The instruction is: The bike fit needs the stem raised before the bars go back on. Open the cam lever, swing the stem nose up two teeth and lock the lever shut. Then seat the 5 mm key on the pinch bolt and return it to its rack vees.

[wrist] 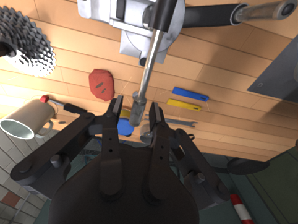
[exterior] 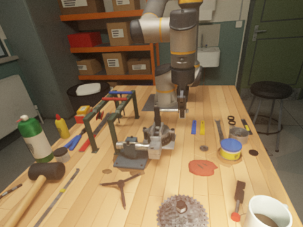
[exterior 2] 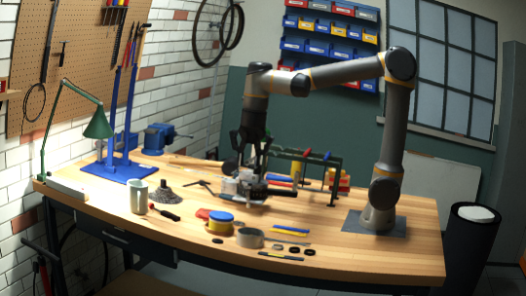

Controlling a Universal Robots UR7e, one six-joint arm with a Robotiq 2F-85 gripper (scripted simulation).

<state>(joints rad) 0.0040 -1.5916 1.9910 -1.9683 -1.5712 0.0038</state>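
Note:
The stem fixture's base [exterior: 131, 162] is partly hidden behind the silver stem [exterior: 146, 145], whose nose points left over the bench. The cam lever [exterior: 166, 109] sticks out level from the black upright post [exterior: 156, 117] above the toothed clamp; in the wrist camera it is a shiny rod [wrist: 148, 69] ending in a silver tip [wrist: 136, 112]. My gripper [exterior: 182, 114] [wrist: 135, 114] is open around that tip, holding nothing. The green rack [exterior: 112, 115] stands left of the stem, carrying a red-handled and a blue-handled key [exterior: 121, 92] in its vees.
A white mug [exterior: 266, 212] stands at the near right corner, beside a cassette [exterior: 181, 212] and a red-tipped screwdriver [exterior: 238, 199]. A blue-lidded tin [exterior: 230, 149], a red rag [exterior: 202, 167] and tyre levers [exterior: 198, 127] lie right of the stem. A mallet [exterior: 34, 184] and spray can [exterior: 32, 137] sit left.

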